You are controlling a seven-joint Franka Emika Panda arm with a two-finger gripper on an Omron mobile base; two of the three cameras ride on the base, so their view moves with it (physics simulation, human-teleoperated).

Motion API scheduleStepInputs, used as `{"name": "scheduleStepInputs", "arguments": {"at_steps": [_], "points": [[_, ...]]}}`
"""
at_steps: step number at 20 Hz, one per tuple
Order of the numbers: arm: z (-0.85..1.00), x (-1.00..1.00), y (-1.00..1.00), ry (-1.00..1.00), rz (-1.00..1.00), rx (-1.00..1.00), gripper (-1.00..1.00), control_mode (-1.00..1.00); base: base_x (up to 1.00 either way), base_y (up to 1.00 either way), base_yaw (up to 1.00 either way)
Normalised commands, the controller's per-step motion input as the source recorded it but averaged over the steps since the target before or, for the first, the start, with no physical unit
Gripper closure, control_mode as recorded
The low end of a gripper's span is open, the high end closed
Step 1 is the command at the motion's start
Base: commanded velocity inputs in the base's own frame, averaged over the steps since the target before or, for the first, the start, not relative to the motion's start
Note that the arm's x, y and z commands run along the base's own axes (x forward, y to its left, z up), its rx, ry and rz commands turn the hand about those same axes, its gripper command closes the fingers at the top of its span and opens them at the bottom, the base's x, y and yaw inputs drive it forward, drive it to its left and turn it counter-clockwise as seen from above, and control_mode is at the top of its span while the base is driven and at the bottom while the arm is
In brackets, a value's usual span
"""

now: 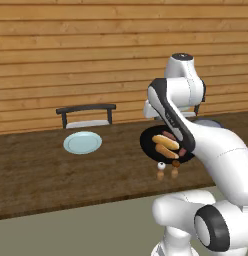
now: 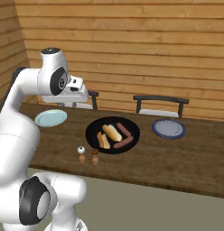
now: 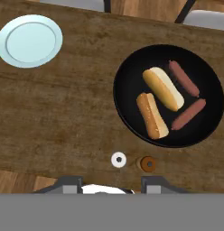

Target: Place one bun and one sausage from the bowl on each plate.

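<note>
The black bowl [image 3: 132,81] sits on the wooden table and holds two buns [image 3: 163,88] [image 3: 151,115] and two sausages [image 3: 184,79] [image 3: 188,113]. It also shows mid-table in both base views [image 2: 93,131] [image 1: 147,142]. The pale blue-green plate [image 3: 30,40] [image 1: 82,142] [image 2: 50,118] lies bare to the bowl's left. The dark blue-grey plate [image 2: 169,128] lies bare to its right. My gripper [image 3: 111,185] hangs high above the table's near edge, left of the bowl. It is open, with nothing between its fingertips [image 3: 71,184].
A white salt shaker [image 3: 118,159] and a brown pepper shaker [image 3: 148,164] stand just in front of the bowl near the table's front edge. Two dark chairs [image 1: 86,115] [image 2: 161,104] are tucked in on the far side, against a wood-plank wall.
</note>
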Motion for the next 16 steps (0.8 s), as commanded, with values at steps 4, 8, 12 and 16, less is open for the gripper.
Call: {"name": "scheduleStepInputs", "arguments": {"at_steps": [4, 8, 12, 16], "points": [[0.0, 0.41, -0.14, 0.03, 0.01, 0.0, -1.0, -1.0, 0.0, 0.0, 0.0], [-0.19, 0.7, -0.52, 0.06, 0.03, 0.0, -1.0, -1.0, 0.0, 0.0, 0.0], [-0.53, 0.92, -0.67, 0.14, 0.0, 0.0, -1.0, -1.0, 0.0, 0.0, 0.0], [-0.55, 0.86, -0.63, 0.17, 0.0, 0.0, -1.0, -1.0, 0.0, 0.0, 0.0]]}}
